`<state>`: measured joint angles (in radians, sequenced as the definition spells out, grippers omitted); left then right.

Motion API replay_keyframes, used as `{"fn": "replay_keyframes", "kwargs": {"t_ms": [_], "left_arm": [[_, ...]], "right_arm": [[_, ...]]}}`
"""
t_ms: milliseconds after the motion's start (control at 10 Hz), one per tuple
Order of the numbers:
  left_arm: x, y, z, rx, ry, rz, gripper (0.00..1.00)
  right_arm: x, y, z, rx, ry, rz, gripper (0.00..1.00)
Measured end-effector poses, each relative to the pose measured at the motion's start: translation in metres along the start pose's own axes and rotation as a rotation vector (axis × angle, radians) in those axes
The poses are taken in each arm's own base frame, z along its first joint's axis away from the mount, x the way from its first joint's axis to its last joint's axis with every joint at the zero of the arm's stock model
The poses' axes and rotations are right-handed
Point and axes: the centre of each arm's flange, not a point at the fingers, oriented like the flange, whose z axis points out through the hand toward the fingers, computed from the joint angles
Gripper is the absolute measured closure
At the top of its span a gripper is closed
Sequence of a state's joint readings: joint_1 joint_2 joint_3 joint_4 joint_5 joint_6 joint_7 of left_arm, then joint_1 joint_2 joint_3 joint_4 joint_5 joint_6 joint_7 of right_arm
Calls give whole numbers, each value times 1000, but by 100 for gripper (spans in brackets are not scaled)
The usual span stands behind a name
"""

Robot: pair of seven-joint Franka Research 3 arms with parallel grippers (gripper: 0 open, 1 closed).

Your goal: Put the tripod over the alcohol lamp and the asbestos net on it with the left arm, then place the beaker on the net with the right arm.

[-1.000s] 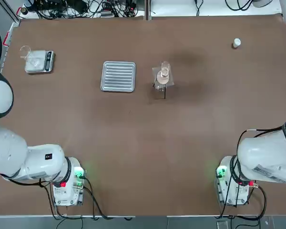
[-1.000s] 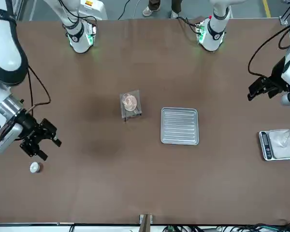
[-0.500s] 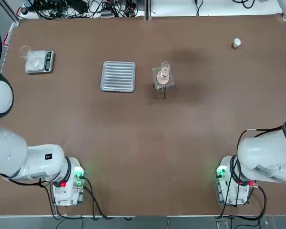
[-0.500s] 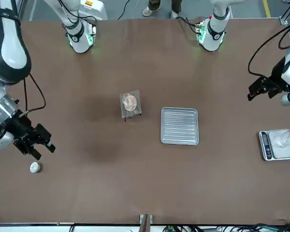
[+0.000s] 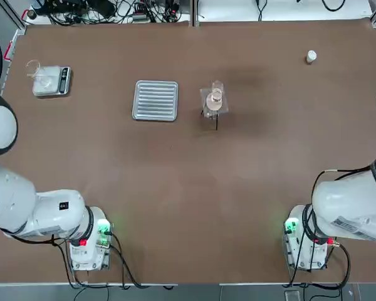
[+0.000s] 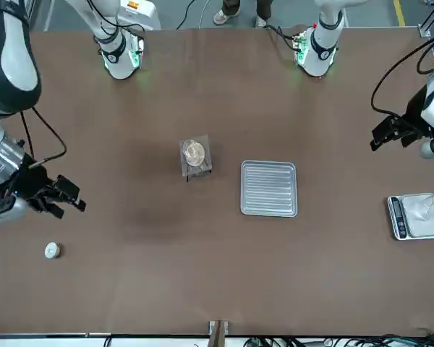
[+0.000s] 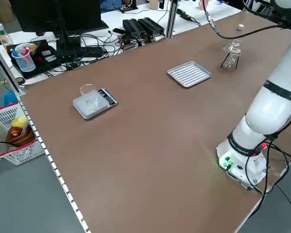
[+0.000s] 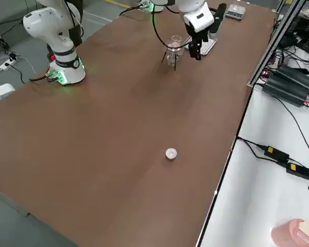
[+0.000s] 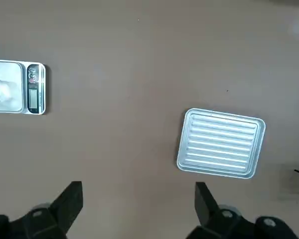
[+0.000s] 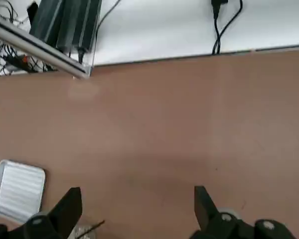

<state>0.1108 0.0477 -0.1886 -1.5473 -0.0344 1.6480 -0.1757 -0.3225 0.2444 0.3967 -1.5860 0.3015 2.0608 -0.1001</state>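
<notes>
A thin black tripod stands mid-table, right of the tray. The grey asbestos net with its tan disc lies on its ring. A clear beaker stands on the net; the front view shows it from above. The alcohol lamp is hidden under the net. My left gripper hangs open and empty near the table's left edge, high above the tabletop. My right gripper is open and empty at the table's right edge, far from the stack.
A ribbed silver tray lies left of the stack. At the far left, a scale carries a glass beaker. A small white cap sits at the far right. Both arm bases are at the near edge.
My right gripper has turned at the wrist and drawn back from the white cap towards the robot's side. The left arm and the stack have not moved.
</notes>
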Motion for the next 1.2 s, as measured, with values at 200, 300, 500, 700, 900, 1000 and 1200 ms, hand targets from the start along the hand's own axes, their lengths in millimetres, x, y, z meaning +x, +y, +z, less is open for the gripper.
{"fn": "replay_keyframes", "kwargs": {"t_ms": [200, 300, 500, 700, 900, 1000, 1200], "left_arm": [[0, 0, 0, 0, 0, -1, 1], [0, -1, 0, 5, 1, -1, 1], [1, -4, 0, 28, 4, 0, 1], [2, -8, 0, 29, 5, -7, 1], [3, -17, -1, 30, 6, -23, 1], [4, -24, -1, 31, 7, -35, 1], [4, -26, -2, 30, 9, -38, 1]], "right_arm": [[-4, 1, -2, -25, -54, -10, 0], [-4, 1, -3, -35, -64, -15, 0], [-7, 1, -2, -53, -90, -26, 0], [-9, 3, -3, -65, -113, -29, 0], [-11, 12, -11, -83, -144, -19, 0], [-11, 20, -20, -102, -146, -5, 0], [-11, 36, -41, -160, -137, 30, 0]]}}
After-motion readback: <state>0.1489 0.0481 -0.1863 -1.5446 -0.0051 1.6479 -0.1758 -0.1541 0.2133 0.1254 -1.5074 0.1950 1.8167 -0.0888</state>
